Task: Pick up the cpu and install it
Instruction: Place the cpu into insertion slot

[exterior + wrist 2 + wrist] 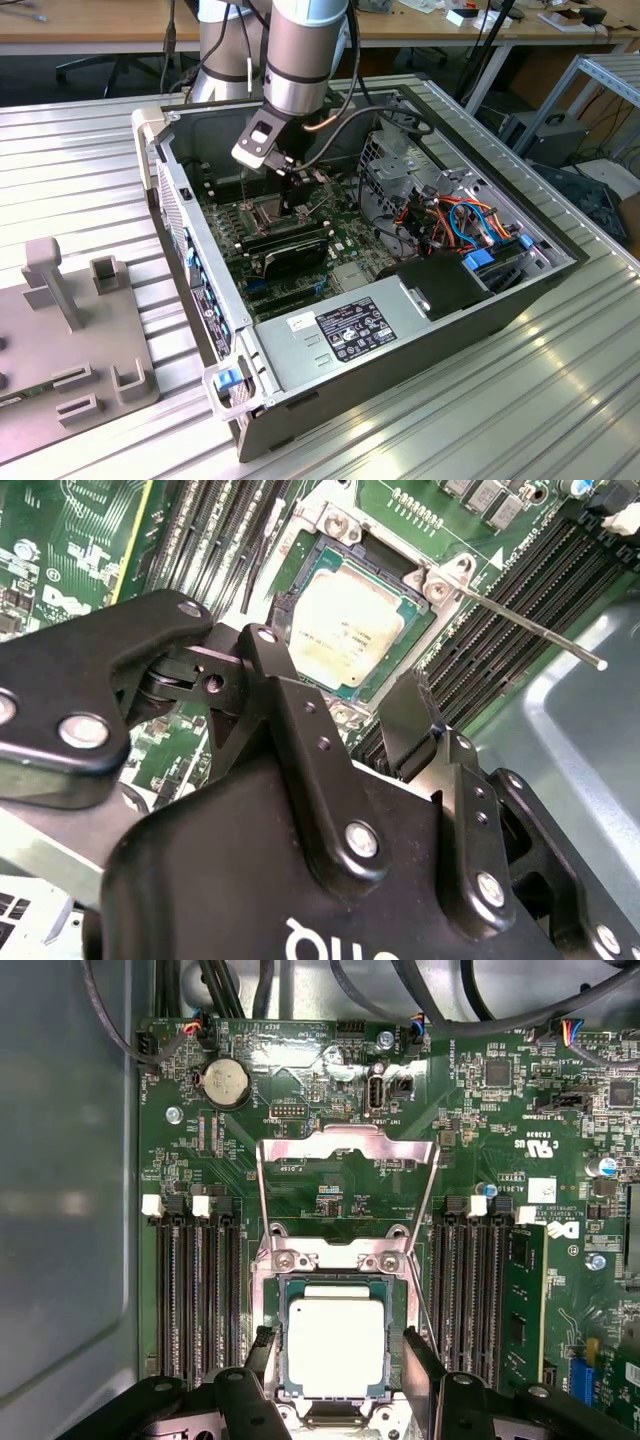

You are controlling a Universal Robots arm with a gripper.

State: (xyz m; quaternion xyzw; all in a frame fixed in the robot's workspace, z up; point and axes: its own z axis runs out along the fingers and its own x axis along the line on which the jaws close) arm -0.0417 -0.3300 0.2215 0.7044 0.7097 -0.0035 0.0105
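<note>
In the exterior view we see the grey and silver robot arm [300, 50] reaching down into an open dark metal computer case [420, 380], which lies on a ribbed aluminium table [560, 400]. Its black gripper [290, 188] hangs just above the green motherboard [350, 240], towards the exterior view's left of the case.

In the second wrist view we find the gripper's two black fingers [290, 710] spread wide, with nothing between them. Past the gap lies the cpu [345, 630], a small flat square chip with a dull silver-grey top. It sits flat in the square metal-framed socket [335, 525]. A thin silver lever rod [530, 630] sticks out from the socket's corner across the long black memory slots [540, 580].

In the first wrist view we look straight down on the cpu [335, 1335], seated in the socket [265, 1290]. The hinged silver plate [345, 1145] stands open, away from the chip. The gripper [337, 1355] straddles the socket, one fingertip [415, 1355] on each side of the chip; we cannot tell whether either touches it. A round silver coin cell [226, 1082] sits further off on the board.
</note>
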